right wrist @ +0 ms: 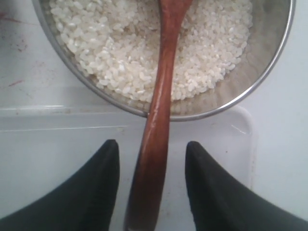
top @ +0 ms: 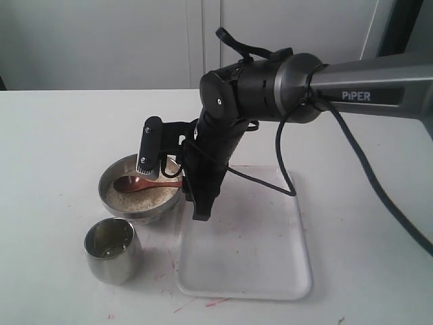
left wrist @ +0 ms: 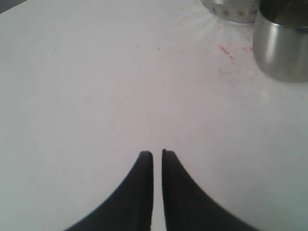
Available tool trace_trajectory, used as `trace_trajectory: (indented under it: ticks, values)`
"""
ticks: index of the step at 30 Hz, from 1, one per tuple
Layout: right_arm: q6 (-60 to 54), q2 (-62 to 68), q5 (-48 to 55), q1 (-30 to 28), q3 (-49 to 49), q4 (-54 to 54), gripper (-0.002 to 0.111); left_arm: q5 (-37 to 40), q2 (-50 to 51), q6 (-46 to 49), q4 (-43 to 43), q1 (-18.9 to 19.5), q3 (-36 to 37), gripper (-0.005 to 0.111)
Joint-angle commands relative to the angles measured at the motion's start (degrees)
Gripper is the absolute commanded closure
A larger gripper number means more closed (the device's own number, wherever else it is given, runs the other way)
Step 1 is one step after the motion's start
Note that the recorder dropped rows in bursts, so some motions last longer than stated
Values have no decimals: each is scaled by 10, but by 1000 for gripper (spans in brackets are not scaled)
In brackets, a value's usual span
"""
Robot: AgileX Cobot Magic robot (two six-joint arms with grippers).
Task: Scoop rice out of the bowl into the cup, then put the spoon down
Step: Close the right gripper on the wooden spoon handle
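The steel bowl [top: 106, 184] holds white rice [top: 139, 198] left of centre on the table. The dark wooden spoon [top: 134, 183] lies with its head on the rice [right wrist: 115, 53] and its handle over the bowl's rim [right wrist: 269, 72]. My right gripper [right wrist: 152, 144] is open, its fingers straddling the spoon handle [right wrist: 161, 101] with a gap on each side. In the exterior view the right gripper [top: 193, 195] reaches down at the bowl's right edge. The steel cup [top: 114, 252] stands in front of the bowl. My left gripper [left wrist: 157, 153] is slightly open and holds nothing, above bare table short of the cup [left wrist: 281, 43].
A clear plastic tray [top: 270, 257] lies right of the bowl and under the right gripper. Its left rim [right wrist: 57, 113] runs beside the bowl. Faint red marks dot the table [left wrist: 224, 49] near the cup. A black cable [top: 379, 189] hangs from the right arm.
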Motion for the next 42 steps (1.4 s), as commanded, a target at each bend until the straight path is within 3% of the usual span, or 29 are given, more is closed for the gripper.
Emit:
trace_trajectory:
  ticks: [1,11,28,35,38,42]
  values:
    - [5,2,6,0,0,0,67,28,4,-3,-3,-2,5,92]
    - [5,9,8,0,0,0,82,28,4,-3,-3,-2,5,92]
    - [5,8,7,0,-1,-2,82,28,4,-3,-3,-2,5,92]
    - [5,7,12,0,-1,-4,103,28,4,-3,-3,-2,5,92]
    - [4,-5,8,0,-1,-4,106,28,4,-3,-3,-2,5,92]
    - [32,-43,15,0,-1,-87,108,28,4,-3,-3,-2,5,92]
